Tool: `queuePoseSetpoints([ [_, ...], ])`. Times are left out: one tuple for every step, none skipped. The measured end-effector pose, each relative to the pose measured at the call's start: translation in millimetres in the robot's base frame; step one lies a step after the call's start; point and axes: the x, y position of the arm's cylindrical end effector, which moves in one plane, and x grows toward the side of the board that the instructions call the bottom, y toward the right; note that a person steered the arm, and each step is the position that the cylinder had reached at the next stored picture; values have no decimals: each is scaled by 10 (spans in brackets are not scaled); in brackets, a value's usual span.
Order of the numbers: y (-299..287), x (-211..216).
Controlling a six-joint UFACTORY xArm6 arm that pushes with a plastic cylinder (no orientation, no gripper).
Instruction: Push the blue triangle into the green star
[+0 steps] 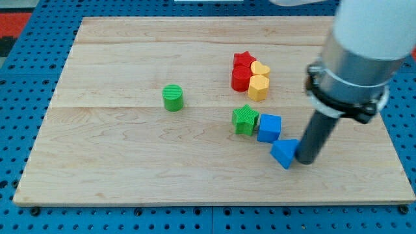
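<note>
Surface: 1 pale wooden board [130,162] with visible grain, lying on a blue perforated base [26,78]. A red area shows at the view's top left corner; nothing more of the room can be made out.

Tool: the arm carries no fingers, only a straight dark rod under a grey and white housing. My tip [305,160] rests on the board at the view's lower right, touching the right side of the blue triangular block [284,153]. It holds nothing.

Task items: the blue triangular block lies just below and right of a blue cube block [269,127], apparently touching it. The green star-shaped block [245,119] sits against the cube's left side.

Other items: 1 green cylinder block [173,97] stands well apart at centre left. Near the top, 2 red blocks [242,70] and 2 yellow blocks [259,80] are clustered together, touching.
</note>
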Motion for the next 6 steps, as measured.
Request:
queuePoseSetpoints([
  [-366, -202],
  [-236, -50],
  [-256, 207],
  [-714, 92],
  [-770, -137],
  [-1194, 112],
])
